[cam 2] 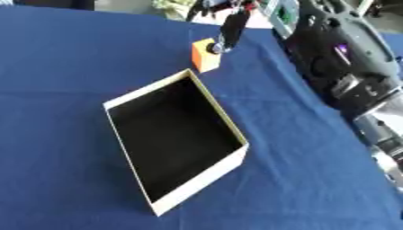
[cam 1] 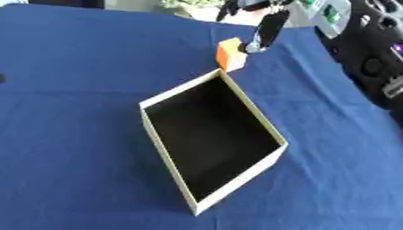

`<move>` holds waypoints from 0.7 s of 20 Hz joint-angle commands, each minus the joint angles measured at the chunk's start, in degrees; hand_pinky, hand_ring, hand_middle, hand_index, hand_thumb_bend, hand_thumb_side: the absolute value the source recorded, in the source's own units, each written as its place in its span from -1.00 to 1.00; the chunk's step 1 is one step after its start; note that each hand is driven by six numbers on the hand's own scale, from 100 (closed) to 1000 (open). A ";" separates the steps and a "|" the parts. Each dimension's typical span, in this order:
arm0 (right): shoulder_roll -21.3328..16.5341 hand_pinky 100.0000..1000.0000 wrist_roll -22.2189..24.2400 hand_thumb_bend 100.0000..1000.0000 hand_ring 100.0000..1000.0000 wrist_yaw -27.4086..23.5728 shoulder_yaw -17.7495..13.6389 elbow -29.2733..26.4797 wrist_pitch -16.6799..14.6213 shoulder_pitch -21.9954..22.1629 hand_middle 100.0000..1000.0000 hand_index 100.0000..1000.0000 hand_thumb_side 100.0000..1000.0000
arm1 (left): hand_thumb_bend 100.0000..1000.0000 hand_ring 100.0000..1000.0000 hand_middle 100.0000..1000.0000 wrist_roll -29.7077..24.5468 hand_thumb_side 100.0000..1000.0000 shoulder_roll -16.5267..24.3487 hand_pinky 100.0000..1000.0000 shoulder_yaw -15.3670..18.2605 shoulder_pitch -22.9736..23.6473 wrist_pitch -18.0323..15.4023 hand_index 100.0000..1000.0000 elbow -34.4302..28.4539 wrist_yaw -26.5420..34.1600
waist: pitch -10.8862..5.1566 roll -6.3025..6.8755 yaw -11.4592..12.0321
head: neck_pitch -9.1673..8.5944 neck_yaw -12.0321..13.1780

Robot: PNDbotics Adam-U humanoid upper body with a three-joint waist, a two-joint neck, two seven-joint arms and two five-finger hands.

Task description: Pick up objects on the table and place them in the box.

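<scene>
An orange block (cam 1: 230, 54) sits on the blue tablecloth just past the far corner of the box (cam 1: 236, 179). The box is open, with cream walls and a black inside, and nothing shows in it. My right hand (cam 1: 266, 28) comes down from the upper right. One straight dark finger with a silver tip hovers above the block's upper right side, and the other fingers are spread near the top edge, away from the block. My right arm (cam 2: 346, 67) fills the right side of the right eye view. The left hand does not show.
The blue cloth (cam 1: 78, 134) covers the table all around the box. Light and green clutter (cam 1: 330, 13) lies past the table's far right edge. A small dark shape (cam 1: 2, 78) shows at the left edge.
</scene>
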 commanded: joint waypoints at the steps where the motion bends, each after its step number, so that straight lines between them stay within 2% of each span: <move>1: -0.54 0.97 3.75 -0.72 1.00 0.23 0.08 0.12 -4.41 -1.22 1.00 1.00 -0.75 | -1.00 -0.11 -0.08 -0.31 0.27 1.15 -0.40 0.01 -0.16 0.02 0.24 -1.00 -0.06 | -0.90 0.30 0.40 | -1.21 -0.90; 3: -0.25 0.98 3.75 -0.72 1.00 1.31 0.32 0.92 -4.59 -1.25 1.00 1.00 -0.79 | -1.00 -0.11 -0.08 -0.46 0.28 1.10 -0.40 -0.06 -0.16 0.09 0.24 -1.00 -0.06 | -0.72 0.23 0.75 | -1.31 -1.42; 7: 0.00 0.98 3.75 -0.67 1.00 3.35 -0.38 2.28 -5.38 -1.31 1.00 1.00 -0.76 | -1.00 -0.11 -0.08 -0.62 0.27 1.04 -0.40 -0.08 -0.09 0.24 0.24 -1.00 -0.11 | -0.24 0.15 0.81 | -1.23 -1.83; 14: -0.36 0.99 3.75 -0.58 1.00 5.58 -1.19 3.30 -6.02 -1.47 1.00 1.00 -0.73 | -1.00 -0.12 -0.08 -0.85 0.28 0.98 -0.41 -0.09 0.08 0.37 0.24 -1.00 -0.33 | 0.63 0.84 -0.69 | -0.54 -1.55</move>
